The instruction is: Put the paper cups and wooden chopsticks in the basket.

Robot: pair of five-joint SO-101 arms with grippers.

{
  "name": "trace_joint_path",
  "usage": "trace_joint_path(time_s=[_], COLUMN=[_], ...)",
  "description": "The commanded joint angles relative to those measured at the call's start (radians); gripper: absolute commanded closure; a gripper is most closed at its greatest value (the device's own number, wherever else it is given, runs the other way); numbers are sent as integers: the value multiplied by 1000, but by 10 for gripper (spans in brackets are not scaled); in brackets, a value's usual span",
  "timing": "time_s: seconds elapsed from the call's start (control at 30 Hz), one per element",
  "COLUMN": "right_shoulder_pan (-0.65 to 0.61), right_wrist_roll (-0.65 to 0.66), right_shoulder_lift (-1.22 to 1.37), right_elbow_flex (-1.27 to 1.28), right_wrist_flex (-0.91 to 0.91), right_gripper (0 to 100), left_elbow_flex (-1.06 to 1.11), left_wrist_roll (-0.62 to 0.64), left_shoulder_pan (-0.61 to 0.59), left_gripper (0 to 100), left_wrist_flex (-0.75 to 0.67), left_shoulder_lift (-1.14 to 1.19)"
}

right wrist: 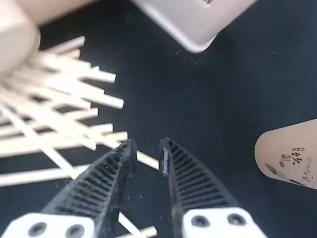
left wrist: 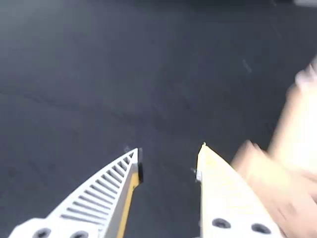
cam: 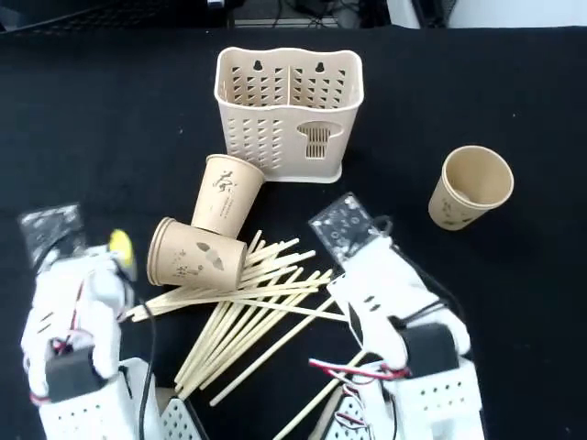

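my left gripper [left wrist: 168, 158] and right gripper [right wrist: 147, 151] are parted and empty; paper cups [cam: 227, 194] and wooden chopsticks [cam: 257, 307] lie outside the basket [cam: 266, 137].

Blurred paper cups [left wrist: 296, 141] run off the left wrist view's edge

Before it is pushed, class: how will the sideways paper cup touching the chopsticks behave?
Sideways and tapered, the paper cup would probably roll in a curve. It looks light and thin, so may dent. The chopsticks may block it.

Matt paper cups [cam: 222, 194], bare wooden chopsticks [cam: 252, 307], perforated plastic basket [cam: 288, 113]
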Motion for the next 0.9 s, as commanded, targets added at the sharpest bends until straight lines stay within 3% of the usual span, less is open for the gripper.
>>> trace_joint_path(time_s=[0.0, 0.1, 0.43, 0.7, 0.87], right_shoulder_pan=[-12, -12, -12, -12, -12], right_wrist_roll=[-44, -44, -46, -46, -46], right_shoulder_lift=[-56, -71, -76, -76, -74], right_elbow_flex=[12, 30, 41, 41, 42], right_wrist_flex=[-23, -25, -20, -18, -20], right_gripper=[904, 904, 904, 904, 904], left_elbow_flex=[-145, -219, -421, -437, -441], left_wrist_roll=[8, 61, 68, -109, -157], left_shoulder_pan=[156, 226, 231, 231, 252], left_gripper=[796, 796, 726, 726, 726], left_wrist_flex=[57, 60, 61, 69, 107], left_shoulder_lift=[212, 367, 684, 830, 844])
